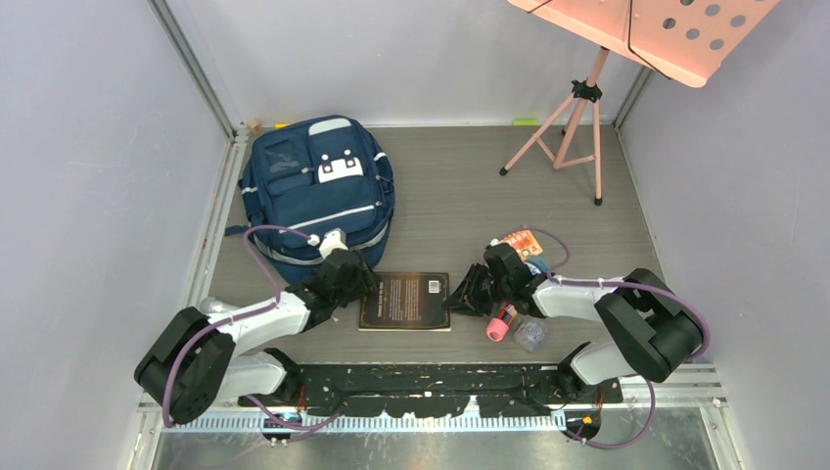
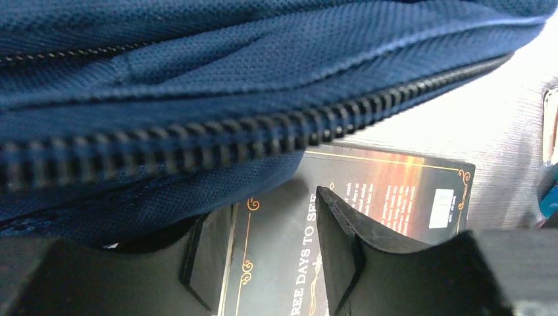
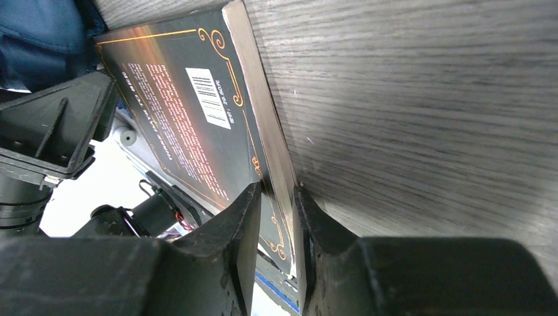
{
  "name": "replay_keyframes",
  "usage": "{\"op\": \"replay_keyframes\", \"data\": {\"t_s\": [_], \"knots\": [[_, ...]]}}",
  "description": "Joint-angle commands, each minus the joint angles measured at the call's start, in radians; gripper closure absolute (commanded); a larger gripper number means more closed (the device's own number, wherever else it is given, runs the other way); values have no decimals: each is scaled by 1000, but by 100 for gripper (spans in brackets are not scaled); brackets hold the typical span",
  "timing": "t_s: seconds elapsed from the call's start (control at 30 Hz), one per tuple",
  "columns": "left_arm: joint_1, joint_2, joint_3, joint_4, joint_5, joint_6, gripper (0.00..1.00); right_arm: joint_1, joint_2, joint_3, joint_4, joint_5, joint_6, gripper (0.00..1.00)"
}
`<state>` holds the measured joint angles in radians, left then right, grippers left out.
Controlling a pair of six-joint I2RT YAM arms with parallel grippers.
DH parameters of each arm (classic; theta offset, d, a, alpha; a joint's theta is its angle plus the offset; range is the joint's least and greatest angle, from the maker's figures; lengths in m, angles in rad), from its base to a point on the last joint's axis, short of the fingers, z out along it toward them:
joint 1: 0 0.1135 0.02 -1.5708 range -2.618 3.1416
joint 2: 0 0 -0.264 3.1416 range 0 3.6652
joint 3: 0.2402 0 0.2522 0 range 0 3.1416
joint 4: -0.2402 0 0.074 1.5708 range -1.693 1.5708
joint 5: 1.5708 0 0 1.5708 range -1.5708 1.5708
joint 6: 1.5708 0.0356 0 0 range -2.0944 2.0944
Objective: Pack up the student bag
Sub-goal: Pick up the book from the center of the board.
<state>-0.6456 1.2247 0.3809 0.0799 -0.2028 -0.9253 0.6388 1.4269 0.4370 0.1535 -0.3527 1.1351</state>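
student bag point(image 1: 318, 191) just behind left hand point(image 1: 362, 284), spread over book point(image 1: 404, 297), right hand point(image 1: 462, 298) pinching book's edge

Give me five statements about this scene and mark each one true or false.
1. The book lies between the left gripper and the right gripper. True.
2. The student bag sits at the far right of the table. False: it sits at the far left.
3. The right gripper's fingers stand on either side of the book's edge. True.
4. The book is inside the student bag. False: it lies on the table, just in front of the bag.
5. A pink music stand stands at the far right. True.
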Motion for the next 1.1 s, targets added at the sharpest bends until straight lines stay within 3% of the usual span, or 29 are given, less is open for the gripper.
{"op": "replay_keyframes", "data": {"t_s": [0.0,0.13,0.23,0.47,0.73,0.87,0.93,1.0,1.07], "knots": [[-54,49,-42,-35,320,-79,52,43,49,0,396,27,85,72],[-54,45,-48,-46,316,-79,54,68,55,-12,532,33,117,75],[-54,39,-50,-52,319,-79,55,83,21,-9,541,53,121,75],[-55,17,-50,-72,316,-79,55,112,-91,19,353,132,41,77],[-54,3,-51,-77,318,-83,56,143,45,21,465,114,72,78],[-54,-35,-46,-132,296,-66,55,157,43,40,435,144,59,90],[-54,-69,-34,-174,281,-45,50,157,0,58,349,165,24,97],[-55,-114,-8,-234,255,0,33,157,-68,96,206,198,-46,99],[-54,-166,38,-311,227,64,23,157,-151,144,48,240,-135,99]]}}
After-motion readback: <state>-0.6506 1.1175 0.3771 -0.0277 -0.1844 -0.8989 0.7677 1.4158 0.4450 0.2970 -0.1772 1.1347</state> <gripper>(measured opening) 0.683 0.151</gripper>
